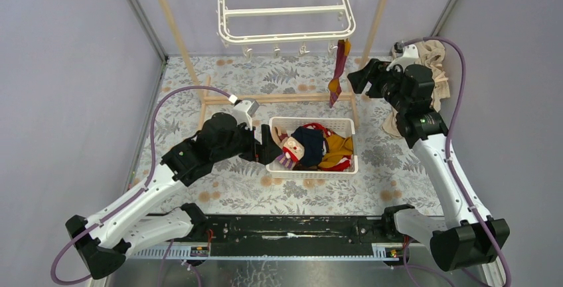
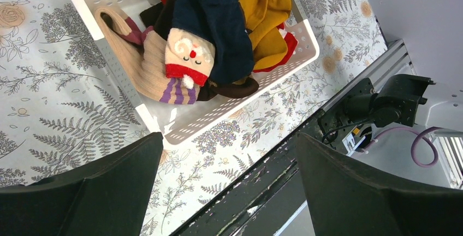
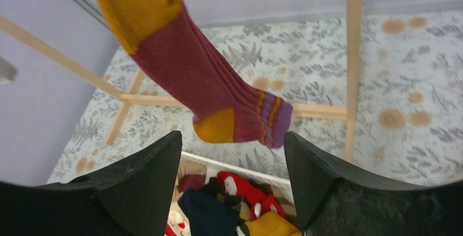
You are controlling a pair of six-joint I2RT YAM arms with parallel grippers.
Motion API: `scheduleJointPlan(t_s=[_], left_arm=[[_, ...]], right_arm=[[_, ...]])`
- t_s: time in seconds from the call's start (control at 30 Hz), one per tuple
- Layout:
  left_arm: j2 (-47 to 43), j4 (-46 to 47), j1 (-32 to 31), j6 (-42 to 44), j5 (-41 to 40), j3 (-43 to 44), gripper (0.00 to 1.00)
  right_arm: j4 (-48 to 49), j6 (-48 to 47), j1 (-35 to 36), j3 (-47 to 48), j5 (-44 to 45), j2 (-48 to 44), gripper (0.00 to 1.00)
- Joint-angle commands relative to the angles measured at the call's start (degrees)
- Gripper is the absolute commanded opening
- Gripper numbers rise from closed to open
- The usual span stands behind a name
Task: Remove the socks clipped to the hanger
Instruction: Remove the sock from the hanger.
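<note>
Nearest the arm bases: left gripper (image 1: 264, 146) spread to its widest, gripping nothing, poised at the left end of the white basket (image 1: 312, 171). Heaped inside it, pointing every which way: loose socks (image 1: 317, 146) in navy, mustard, red, and tan with purple stripes.

Farther back, to the right of the wooden frame (image 1: 279, 98): right gripper (image 1: 356, 76) parted wide, clasping nothing, just beside one maroon sock (image 1: 339, 68). Clipped by its mustard toe at the front right corner of the hanger (image 1: 285, 12). Long axis near vertical, slightly slanted, with mustard heel and striped cuff lowest.

Highest and farthest, that white hanger, long side running left to right.
</note>
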Motion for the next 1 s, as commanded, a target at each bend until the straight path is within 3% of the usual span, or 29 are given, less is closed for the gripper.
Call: scheduleJointPlan(t_s=[0.0, 0.47, 0.57, 0.8, 0.97], left_arm=[[-1.0, 0.7, -0.2, 0.1, 0.3, 0.7, 0.98], [-0.9, 0.5, -0.2, 0.0, 0.1, 0.9, 0.98], [-1.0, 0.2, -0.2, 0.0, -0.1, 0.9, 0.98], [-1.0, 0.0, -0.2, -0.1, -0.4, 1.2, 0.98], [-0.8, 0.1, -0.2, 0.0, -0.3, 1.2, 0.99]], right_arm=[[14.6, 0.3, -0.1, -1.1, -5.1, 0.3, 0.76], [23.9, 1.4, -0.1, 3.5, -7.1, 11.5, 0.78], [24.9, 1.5, -0.1, 4.7, -7.0, 13.7, 0.73], [27.4, 1.8, -0.1, 2.7, -5.8, 12.7, 0.33], [26.3, 0.4, -0.1, 2.0, -6.1, 10.6, 0.13]])
